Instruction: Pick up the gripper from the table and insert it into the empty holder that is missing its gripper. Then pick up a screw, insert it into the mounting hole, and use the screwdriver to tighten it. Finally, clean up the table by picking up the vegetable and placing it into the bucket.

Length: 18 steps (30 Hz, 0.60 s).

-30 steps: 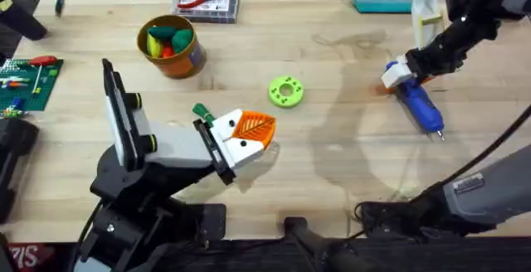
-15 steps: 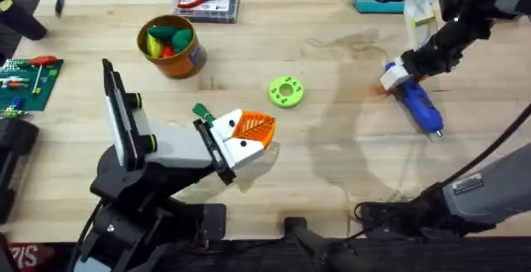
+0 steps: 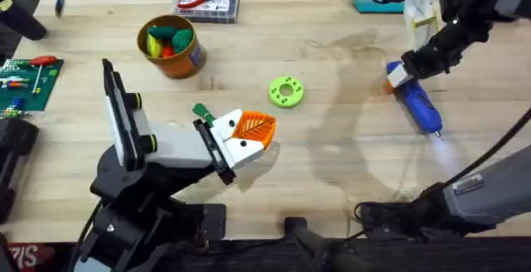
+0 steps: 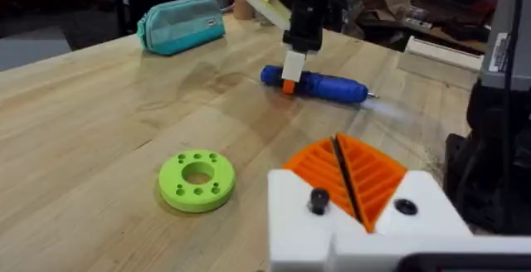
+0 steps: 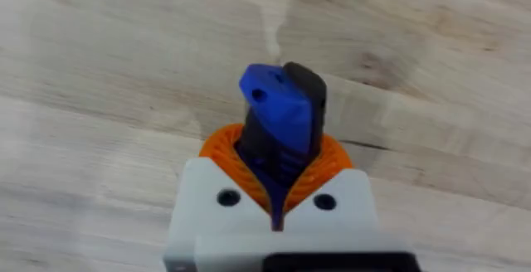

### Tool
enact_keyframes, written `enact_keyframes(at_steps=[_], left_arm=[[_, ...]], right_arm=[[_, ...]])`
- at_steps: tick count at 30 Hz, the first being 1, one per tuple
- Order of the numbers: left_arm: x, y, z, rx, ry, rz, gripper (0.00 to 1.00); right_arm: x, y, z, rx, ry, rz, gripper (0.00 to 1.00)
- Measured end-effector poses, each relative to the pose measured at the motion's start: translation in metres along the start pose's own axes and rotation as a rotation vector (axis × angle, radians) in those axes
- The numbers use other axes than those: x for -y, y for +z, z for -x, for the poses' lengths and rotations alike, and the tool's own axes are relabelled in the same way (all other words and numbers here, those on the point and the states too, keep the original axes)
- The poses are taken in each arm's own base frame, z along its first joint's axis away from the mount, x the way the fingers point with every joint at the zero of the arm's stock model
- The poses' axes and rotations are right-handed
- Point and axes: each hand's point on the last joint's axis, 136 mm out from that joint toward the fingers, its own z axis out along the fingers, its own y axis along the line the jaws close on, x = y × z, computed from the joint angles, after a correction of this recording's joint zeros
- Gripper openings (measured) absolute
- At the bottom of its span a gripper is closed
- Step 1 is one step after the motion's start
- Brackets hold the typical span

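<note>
Right gripper clenched on blue screwdriver, tip seemingly resting on table. Left gripper clenched empty near green disc.

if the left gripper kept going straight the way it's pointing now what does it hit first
Probably the blue screwdriver or the right gripper holding it: from the left gripper, the left wrist view has the green disc nearer, but off to one side. The screwdriver lies farther beyond. Depth is hard to judge.
</note>
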Motion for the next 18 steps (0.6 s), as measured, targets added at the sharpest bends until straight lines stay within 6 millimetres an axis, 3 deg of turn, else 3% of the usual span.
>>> enact_keyframes(at_steps=[4, 18], left_arm=[[0.0, 0.0, 0.0001, 0.0, 0.0, 0.0, 0.001], [0.0, 0.0, 0.0, 0.0, 0.0, 0.0, 0.001]], right_arm=[[0.0004, 0.0016, 0.0015, 0.008, 0.009, -0.002, 0.038], [-0.0094, -0.0075, -0.0063, -0.023, 0.034, 0.044, 0.031]])
